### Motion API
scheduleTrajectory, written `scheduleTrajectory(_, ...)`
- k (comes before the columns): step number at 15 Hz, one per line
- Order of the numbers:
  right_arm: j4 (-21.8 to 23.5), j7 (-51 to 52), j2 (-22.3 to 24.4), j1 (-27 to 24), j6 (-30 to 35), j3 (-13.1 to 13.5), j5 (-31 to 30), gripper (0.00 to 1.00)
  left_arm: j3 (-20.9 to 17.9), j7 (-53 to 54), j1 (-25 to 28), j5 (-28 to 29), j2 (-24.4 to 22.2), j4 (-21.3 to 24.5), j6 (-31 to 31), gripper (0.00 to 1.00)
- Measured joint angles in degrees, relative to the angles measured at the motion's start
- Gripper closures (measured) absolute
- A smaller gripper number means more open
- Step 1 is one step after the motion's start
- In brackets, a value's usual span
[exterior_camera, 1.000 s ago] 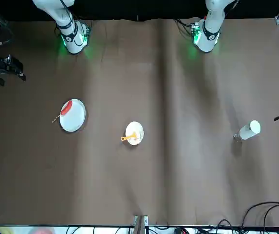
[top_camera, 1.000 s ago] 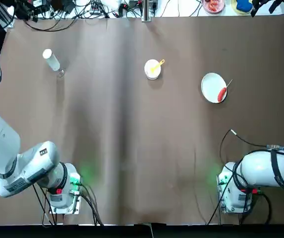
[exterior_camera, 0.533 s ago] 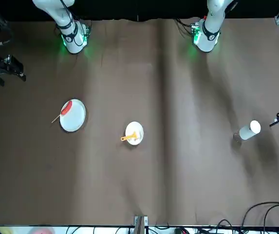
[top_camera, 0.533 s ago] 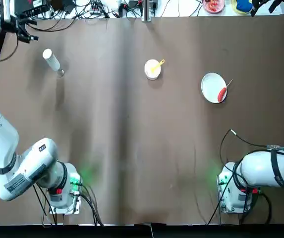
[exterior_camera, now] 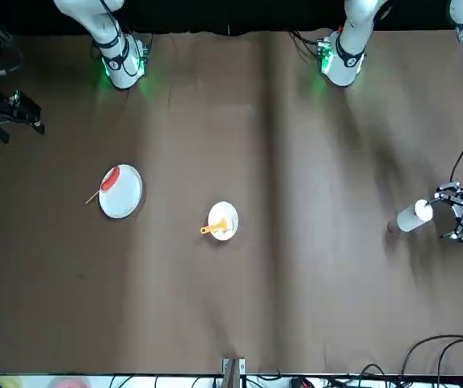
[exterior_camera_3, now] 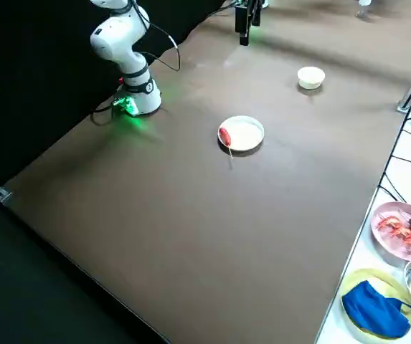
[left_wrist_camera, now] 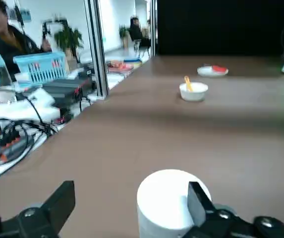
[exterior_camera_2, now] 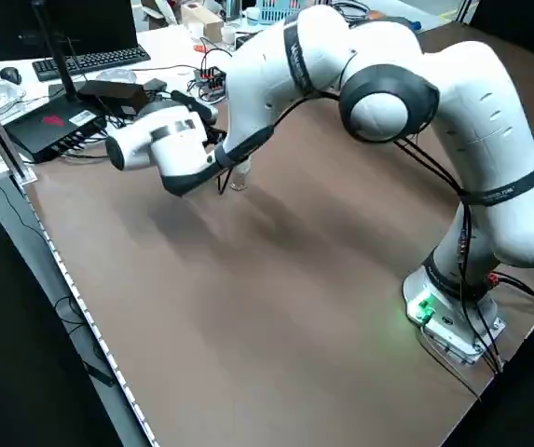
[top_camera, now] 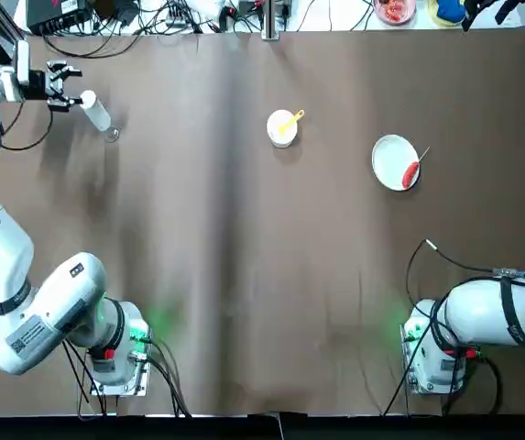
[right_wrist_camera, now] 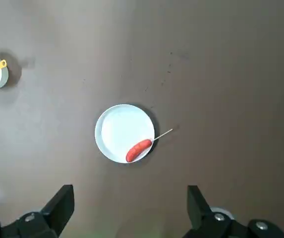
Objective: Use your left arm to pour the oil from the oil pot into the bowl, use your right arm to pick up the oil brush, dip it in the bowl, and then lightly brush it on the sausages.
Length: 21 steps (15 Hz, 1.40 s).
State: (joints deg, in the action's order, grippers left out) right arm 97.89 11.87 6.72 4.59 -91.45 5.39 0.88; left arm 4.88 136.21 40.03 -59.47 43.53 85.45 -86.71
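White cap first: my left gripper (left_wrist_camera: 132, 218) has arrived at the oil pot (left_wrist_camera: 169, 203), fingers spread wide to either side of it and not yet closed; half a second ago it was still short of the pot at the table's far left edge. I judge the grasp comes next. Farther off, the bowl (top_camera: 282, 128) holds the oil brush (top_camera: 291, 119), and beyond it the sausage (top_camera: 410, 172) lies on the plate (top_camera: 392, 158). My right gripper (right_wrist_camera: 132, 218) hangs open high above that plate.

L end effector (top_camera: 68, 82) swung in from desk's far-left edge over last sec, now open right beside oil pot (top_camera: 94, 110) cap, not yet gripping.
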Motion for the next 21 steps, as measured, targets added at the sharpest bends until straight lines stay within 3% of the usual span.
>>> scheduleTrajectory(11,0.21,0.0,0.0,1.08,0.27,-0.02,0.01,0.0,0.11,1.97,1.34,-1.36,1.4,-0.98,2.44,0.0)
scheduleTrajectory(17,0.22,0.0,0.0,1.08,0.42,-0.01,0.01,0.0,0.13,-4.19,1.29,-1.23,0.07,-1.5,3.64,0.0)
scheduleTrajectory(21,0.24,-0.02,0.0,1.08,0.49,0.01,0.01,0.0,0.1,-0.44,1.97,-1.48,2.83,-0.69,5.57,0.0)
